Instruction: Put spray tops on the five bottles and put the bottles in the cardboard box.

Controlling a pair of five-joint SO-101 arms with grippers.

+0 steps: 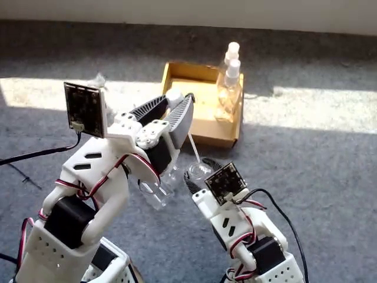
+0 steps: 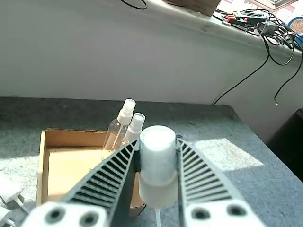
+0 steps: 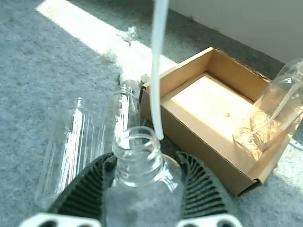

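Pinching a spray top (image 2: 157, 165) in the left gripper (image 2: 156, 142). Clasping an open bottle (image 3: 142, 194) just beneath in the right gripper (image 3: 146, 158).

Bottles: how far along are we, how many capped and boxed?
Done: two capped bottles stand in the cardboard box. In hand: the left gripper holds a spray top, its tube at the mouth of the open bottle in the right gripper; the top is not seated. Left: that one, plus two uncapped bottles lying on the carpet, then boxing all three.
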